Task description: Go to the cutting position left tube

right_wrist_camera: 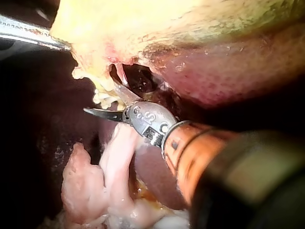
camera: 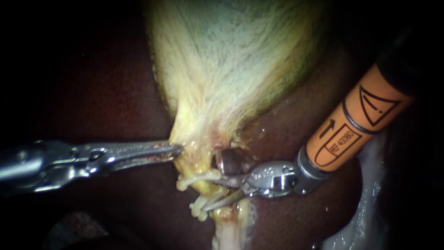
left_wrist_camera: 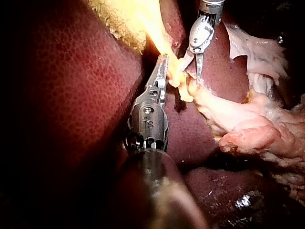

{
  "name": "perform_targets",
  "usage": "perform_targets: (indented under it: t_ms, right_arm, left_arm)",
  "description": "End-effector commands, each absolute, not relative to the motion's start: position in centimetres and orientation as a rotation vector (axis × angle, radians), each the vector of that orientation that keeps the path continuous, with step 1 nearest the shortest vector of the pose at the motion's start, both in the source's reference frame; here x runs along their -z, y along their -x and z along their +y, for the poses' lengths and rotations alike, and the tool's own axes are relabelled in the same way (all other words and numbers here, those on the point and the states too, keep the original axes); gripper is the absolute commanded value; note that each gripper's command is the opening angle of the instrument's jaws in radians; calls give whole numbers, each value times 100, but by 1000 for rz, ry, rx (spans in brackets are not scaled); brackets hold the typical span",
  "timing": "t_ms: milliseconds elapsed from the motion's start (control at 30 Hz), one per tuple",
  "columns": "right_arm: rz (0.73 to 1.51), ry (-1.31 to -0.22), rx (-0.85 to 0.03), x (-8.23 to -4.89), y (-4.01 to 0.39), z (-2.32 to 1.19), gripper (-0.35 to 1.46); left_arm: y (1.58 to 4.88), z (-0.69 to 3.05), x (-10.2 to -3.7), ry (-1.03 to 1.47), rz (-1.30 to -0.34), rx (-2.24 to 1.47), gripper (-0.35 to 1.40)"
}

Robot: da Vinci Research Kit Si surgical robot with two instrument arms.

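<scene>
Step in hand: the approach to the cut site, close to done by the look of it, with nothing cut.

Right instrument has its jaws apart, with a clear gap between the two thin blades. The right wrist view shows this best: right instrument has one blade angled up toward the gallbladder neck and the other pointing out past the clips.

Task thing: a short yellowish tube runs down from the neck of the gallbladder. It lies right at the blade tips, apparently inside the gap. White clips cross the strand just beyond the tips. I cannot tell whether this strand is the left tube or its neighbour, as the strands bunch together there. I also cannot tell whether either blade touches it.

Left instrument has its jaws together, clamped on the edge of the gallbladder neck just across from the right instrument's tips. It seems to be holding the neck taut. The left wrist view agrees: left instrument has yellow tissue at its tip, and the right instrument is just ahead of it.

Dark liver lies under both.

Next move, my guess:
- Make a small advance so the tube sits deep between the blades, in the space between clips rather than on one.
- Keep the tips off the liver behind.
- Leave the left instrument's hold as it is.
</scene>
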State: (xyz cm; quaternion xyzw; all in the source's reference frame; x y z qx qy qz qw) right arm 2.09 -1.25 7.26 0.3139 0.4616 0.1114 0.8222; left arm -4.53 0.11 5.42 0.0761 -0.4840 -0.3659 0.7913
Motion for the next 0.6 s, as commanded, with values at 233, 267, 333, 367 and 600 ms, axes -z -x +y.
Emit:
perform_targets:
  t_ms: [233,267,333,367,600]
  right_arm:
    - [1010,-693,-179,-729,-226,-131,130]
    - [1013,-694,-174,-730,-229,-132,128]
    - [1015,-698,-164,-733,-236,-135,128]
    - [1016,-699,-160,-734,-239,-136,128]
    - [1018,-701,-145,-744,-256,-142,126]
  left_arm:
    - [451,12,-546,-165,-1042,786,-35]
    - [451,12,-546,-165,-1042,786,-35]
    - [451,12,-546,-165,-1042,786,-35]
    - [452,13,-546,-165,-1042,786,-35]
    - [455,13,-547,-164,-1042,787,-35]
